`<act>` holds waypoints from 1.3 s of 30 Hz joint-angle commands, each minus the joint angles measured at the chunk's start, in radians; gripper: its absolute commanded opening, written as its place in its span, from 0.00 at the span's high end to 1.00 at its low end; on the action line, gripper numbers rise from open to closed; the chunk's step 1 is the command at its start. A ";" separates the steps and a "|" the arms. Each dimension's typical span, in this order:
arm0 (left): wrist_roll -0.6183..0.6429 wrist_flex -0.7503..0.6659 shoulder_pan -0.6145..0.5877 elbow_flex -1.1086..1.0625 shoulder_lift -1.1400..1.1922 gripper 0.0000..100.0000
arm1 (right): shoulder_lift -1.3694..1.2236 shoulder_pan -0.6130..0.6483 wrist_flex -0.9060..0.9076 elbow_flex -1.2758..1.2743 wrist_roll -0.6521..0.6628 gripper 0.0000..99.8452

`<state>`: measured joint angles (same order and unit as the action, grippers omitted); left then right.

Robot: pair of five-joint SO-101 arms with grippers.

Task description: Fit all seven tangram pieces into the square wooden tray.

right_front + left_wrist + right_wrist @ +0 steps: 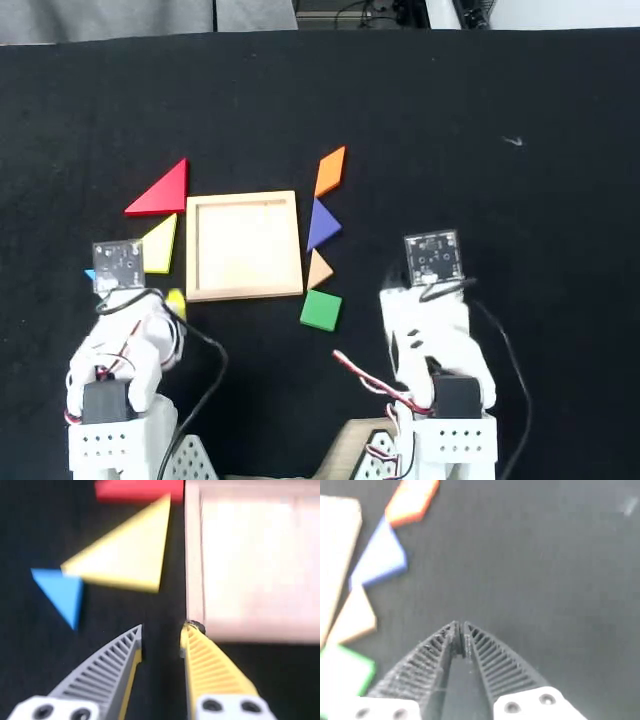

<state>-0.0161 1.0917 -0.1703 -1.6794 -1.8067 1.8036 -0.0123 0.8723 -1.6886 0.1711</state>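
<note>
left gripper (pixel 162 631) narrowly parted and empty, right gripper (pixel 460 629) closed on nothing, square wooden tray (pixel 250 565) just ahead of the left gripper and unfilled: all seven pieces, yellow triangle (pixel 127 555) through green square (pixel 342 672), lie outside, none placed yet.

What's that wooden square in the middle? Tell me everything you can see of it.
The tray is a square of pale bare-looking wood with a low raised rim, empty inside, lying flat on the black table. A yellow triangle sits just off its left side; a dark blue triangle and a tan triangle lie at its right rim. One of the left gripper's fingers ends beside its near left corner.
</note>
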 commanded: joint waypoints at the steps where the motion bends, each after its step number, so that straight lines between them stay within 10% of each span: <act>1: 0.002 -0.150 -0.007 -0.021 -0.008 0.86 | 0.091 0.015 -0.192 0.004 -0.002 0.99; 18: -0.141 -0.433 -0.047 0.012 -0.006 0.86 | 0.090 0.081 -0.399 0.021 0.101 0.93; 25: 0.023 -0.250 0.001 0.188 0.002 0.86 | 0.054 0.147 -0.358 0.134 0.051 0.94; 39: -0.097 -0.138 0.096 0.625 0.388 0.86 | -0.987 0.147 -0.353 0.638 -0.086 0.95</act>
<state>-0.0974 0.9413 -0.0859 -1.2543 -1.6640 1.0595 0.1243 0.5102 -1.1715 0.1036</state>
